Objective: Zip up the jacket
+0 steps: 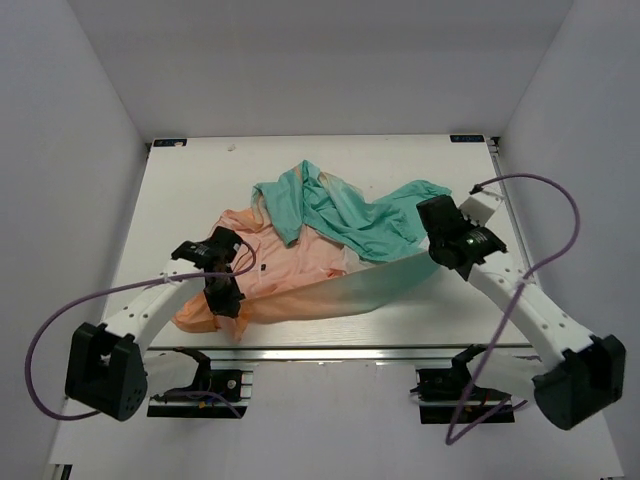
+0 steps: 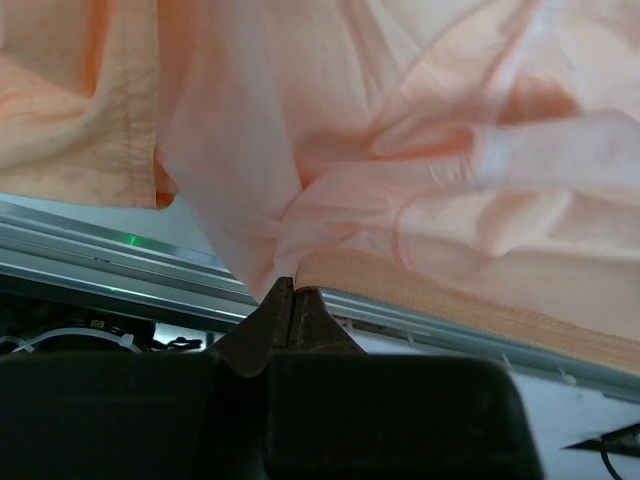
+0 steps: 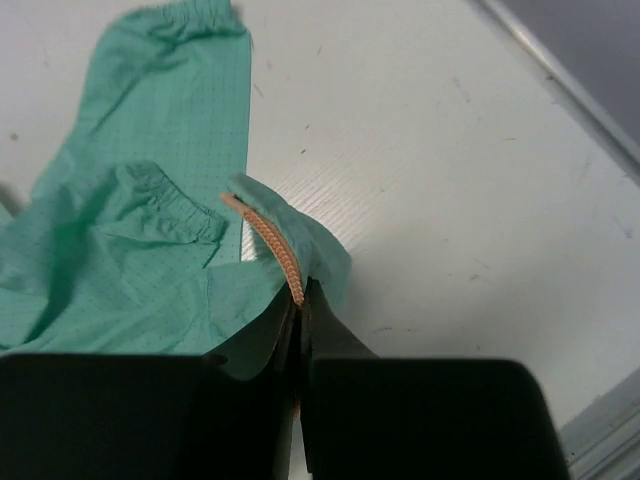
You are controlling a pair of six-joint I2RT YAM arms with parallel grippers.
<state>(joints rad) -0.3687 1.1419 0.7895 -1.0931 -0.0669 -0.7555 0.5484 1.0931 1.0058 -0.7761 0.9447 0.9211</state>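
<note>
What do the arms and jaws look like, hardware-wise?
Left arm and right arm: white links, black joint housings. A purple cable loops off each. Jaws are matte black, tapering to narrow tips. A green LED glows on the right wrist housing, with a white module beside it.

— What's there besides the work itself?
— A white table [image 1: 180,190], faintly scuffed, with a metal rail [image 1: 350,350] along its near edge.
— And around it?
— Plain white walls [image 1: 70,130] on three sides, dark brackets [image 1: 167,143] at the far corners.
</note>
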